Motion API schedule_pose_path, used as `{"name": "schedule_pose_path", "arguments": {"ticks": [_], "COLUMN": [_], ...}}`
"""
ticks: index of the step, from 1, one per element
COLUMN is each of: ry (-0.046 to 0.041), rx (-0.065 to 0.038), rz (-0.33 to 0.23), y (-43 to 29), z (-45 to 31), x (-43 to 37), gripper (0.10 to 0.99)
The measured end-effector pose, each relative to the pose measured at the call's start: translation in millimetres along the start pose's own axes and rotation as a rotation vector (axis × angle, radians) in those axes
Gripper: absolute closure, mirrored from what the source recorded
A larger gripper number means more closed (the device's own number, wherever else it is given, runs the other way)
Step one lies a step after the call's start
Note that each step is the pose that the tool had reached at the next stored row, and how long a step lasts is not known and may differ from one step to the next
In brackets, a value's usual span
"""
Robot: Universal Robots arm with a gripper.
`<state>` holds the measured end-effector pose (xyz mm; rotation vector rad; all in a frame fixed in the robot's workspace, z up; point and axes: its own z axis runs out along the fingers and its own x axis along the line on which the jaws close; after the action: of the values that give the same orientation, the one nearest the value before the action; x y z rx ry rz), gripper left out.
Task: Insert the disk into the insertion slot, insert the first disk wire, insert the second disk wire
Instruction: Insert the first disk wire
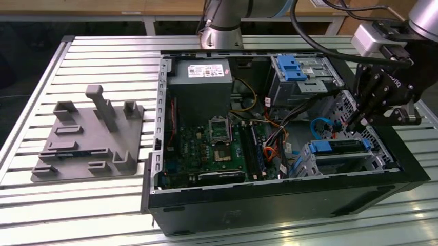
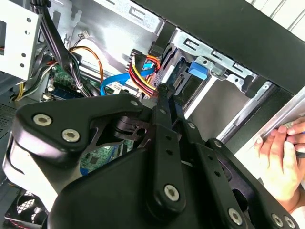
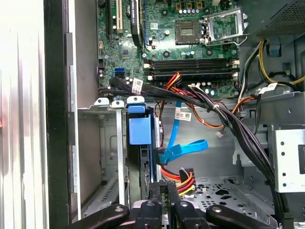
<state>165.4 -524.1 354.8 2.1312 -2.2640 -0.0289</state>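
There, on the slatted bench [image 1: 102,56], the open computer case [image 1: 274,200] held the insertion slot [image 1: 309,163] at the exterior view's lower right, with the disk [image 1: 340,146] seated inside. The gripper [image 3: 166,185] was pinched together on the first disk wire [image 3: 180,177]. The second disk wire [image 3: 188,147] looped just beside it.

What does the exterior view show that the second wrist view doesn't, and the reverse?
Exterior view: the grey fixture tray on the table, beside the open computer case. Second wrist view: a person's hand beyond the case's black edge. Both: the end effector inside the case near the light-blue second disk wire, and the disk sitting in the insertion slot.
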Motion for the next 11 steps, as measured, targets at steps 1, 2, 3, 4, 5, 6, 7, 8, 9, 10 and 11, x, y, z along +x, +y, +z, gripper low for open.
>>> {"name": "schedule_pose_path", "arguments": {"ticks": [1,2,3,4,5,6,7,8,9,10,11], "ry": [-0.0033,-0.0072,-0.0134,-0.0212,-0.0266,-0.0282,-0.0282,-0.0282,-0.0284,-0.0284,-0.0283], "rx": [0.0,0.0,-0.001,-0.001,-0.001,-0.001,-0.001,-0.001,-0.001,-0.001,-0.001], "rz": [0.0,-0.001,-0.001,-0.001,-0.001,-0.002,-0.002,-0.002,-0.002,-0.002,-0.002], "y": [0.0,0.0,-0.1,-0.1,-0.2,-0.2,-0.2,-0.2,-0.2,-0.2,-0.3], "z": [0.2,0.3,0.4,0.5,0.6,0.6,0.6,0.6,0.7,0.7,0.7], "x": [0.2,0.6,1.2,2.1,2.6,2.7,2.7,2.7,2.8,2.8,2.9], "gripper": [0.914,0.914,0.914,0.914,0.914,0.914,0.914,0.914,0.914,0.914,0.914]}}
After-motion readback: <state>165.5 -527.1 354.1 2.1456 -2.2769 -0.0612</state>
